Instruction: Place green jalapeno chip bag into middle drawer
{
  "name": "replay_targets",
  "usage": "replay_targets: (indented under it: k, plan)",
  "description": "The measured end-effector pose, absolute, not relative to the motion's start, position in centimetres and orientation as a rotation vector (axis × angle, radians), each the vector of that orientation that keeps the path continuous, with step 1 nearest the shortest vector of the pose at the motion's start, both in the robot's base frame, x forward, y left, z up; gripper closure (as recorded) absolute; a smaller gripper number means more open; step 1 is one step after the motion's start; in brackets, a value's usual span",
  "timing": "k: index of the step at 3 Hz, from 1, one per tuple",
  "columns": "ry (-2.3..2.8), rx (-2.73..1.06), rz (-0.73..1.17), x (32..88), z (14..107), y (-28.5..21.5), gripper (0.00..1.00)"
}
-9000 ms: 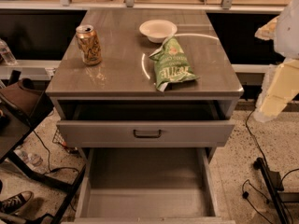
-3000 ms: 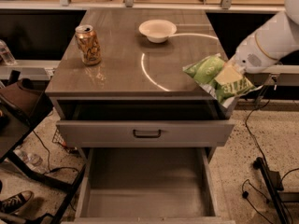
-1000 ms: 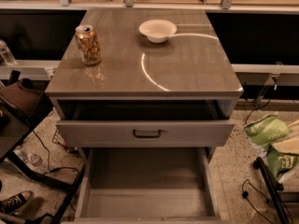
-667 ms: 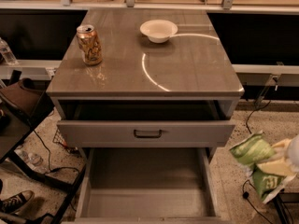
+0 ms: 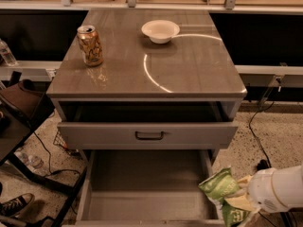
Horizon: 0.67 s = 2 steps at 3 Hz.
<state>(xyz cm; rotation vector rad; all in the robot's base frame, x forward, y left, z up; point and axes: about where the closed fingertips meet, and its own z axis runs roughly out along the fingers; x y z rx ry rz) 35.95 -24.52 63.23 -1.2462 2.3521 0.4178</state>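
The green jalapeno chip bag is a crinkled light-green foil bag. It hangs at the front right corner of the middle drawer, over its right side wall. The drawer is pulled far out and shows a bare grey floor. My gripper comes in from the lower right on a white arm. It is shut on the bag and holds it just above the drawer's right edge. The lower part of the bag runs out of the bottom of the view.
Above the open drawer, a drawer with a dark loop handle stands slightly open. On the cabinet top are a golden can and a white bowl. A black chair stands at the left and cables lie on the floor at the right.
My gripper has carried the bag off the cabinet top, down the right side and then leftward to the open drawer's front right corner.
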Motion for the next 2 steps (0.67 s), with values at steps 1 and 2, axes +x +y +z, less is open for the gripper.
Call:
replay_targets:
  k: [1, 2]
  plan:
    - [2.332, -1.275, 0.451, 35.4, 60.4, -20.5, 1.0]
    - [2.299, -1.308, 0.487, 35.8, 58.3, -15.9, 1.0]
